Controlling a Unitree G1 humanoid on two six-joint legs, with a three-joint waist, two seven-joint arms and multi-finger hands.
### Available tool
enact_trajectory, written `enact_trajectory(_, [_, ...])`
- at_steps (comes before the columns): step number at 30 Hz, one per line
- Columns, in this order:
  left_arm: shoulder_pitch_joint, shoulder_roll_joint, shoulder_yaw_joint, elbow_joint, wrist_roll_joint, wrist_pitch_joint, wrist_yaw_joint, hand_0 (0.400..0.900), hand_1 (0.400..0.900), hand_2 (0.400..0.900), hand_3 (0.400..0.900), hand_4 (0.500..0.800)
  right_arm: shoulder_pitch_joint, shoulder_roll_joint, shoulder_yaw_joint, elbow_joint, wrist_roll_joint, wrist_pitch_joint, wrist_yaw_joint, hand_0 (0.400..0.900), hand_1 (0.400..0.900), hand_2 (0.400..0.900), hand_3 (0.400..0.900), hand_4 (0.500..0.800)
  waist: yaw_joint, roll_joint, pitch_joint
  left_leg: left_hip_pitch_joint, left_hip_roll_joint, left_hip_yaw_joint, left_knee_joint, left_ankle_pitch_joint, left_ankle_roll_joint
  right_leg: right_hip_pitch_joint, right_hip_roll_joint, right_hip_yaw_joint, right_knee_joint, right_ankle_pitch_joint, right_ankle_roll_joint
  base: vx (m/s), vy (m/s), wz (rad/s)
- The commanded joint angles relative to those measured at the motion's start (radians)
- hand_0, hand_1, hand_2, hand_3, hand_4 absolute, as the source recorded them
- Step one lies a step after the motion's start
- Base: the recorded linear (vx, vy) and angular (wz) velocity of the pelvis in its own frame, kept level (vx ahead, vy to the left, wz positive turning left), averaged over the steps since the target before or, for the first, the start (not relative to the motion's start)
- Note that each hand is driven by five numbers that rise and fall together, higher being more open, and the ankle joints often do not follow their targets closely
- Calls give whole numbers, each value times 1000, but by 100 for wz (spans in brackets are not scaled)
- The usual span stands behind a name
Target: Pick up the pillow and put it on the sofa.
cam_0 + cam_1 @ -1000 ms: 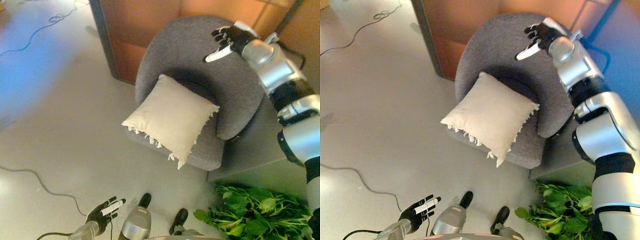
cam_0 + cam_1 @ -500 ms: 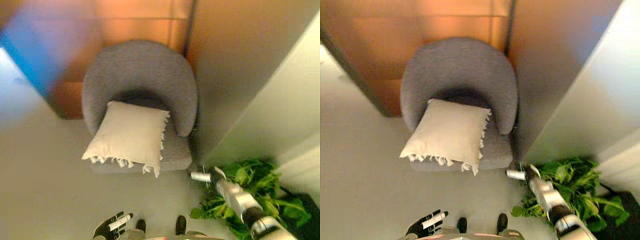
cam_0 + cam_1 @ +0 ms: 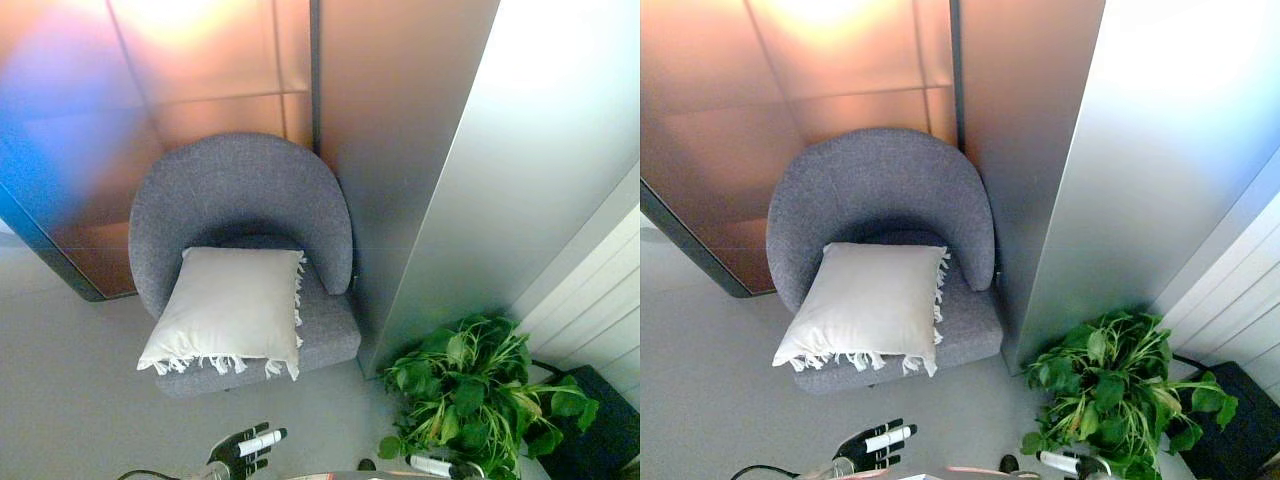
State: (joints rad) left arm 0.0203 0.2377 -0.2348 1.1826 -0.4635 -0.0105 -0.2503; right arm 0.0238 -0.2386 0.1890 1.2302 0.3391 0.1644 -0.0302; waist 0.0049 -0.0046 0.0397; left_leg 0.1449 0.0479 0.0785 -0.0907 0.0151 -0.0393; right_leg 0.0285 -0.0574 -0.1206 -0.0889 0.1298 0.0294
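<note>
A cream pillow (image 3: 228, 308) with a fringed front edge lies flat on the seat of a round grey armchair (image 3: 240, 195). Its fringe overhangs the seat's front. My left hand (image 3: 244, 447) shows at the bottom edge, low and in front of the chair, open with fingers spread and holding nothing. My right hand (image 3: 1065, 463) pokes in at the bottom right by the plant, only a light fingertip and a bit of dark hand showing. Neither hand touches the pillow.
A leafy green potted plant (image 3: 476, 390) stands on the floor right of the chair. A grey wall column (image 3: 430, 170) rises behind it and an orange-brown panelled wall (image 3: 190, 70) backs the chair. Grey floor (image 3: 60, 400) lies in front.
The whole picture has shifted, so the camera has moved and now looks from farther back. My right arm has dropped from the chair's backrest to the bottom edge by the plant. The pillow stays on the seat.
</note>
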Motion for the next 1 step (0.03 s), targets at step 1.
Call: enact_trajectory(1, [-76,4,9,56,59,-27,-21,900,900,900,900,800,-73,-19,-47,48,-21,-52,-12,900,900,900,900,800,2,11,12,-42,-56,-47,3,-28,28,67,7,11,81,-147,48,-23,-9,-13])
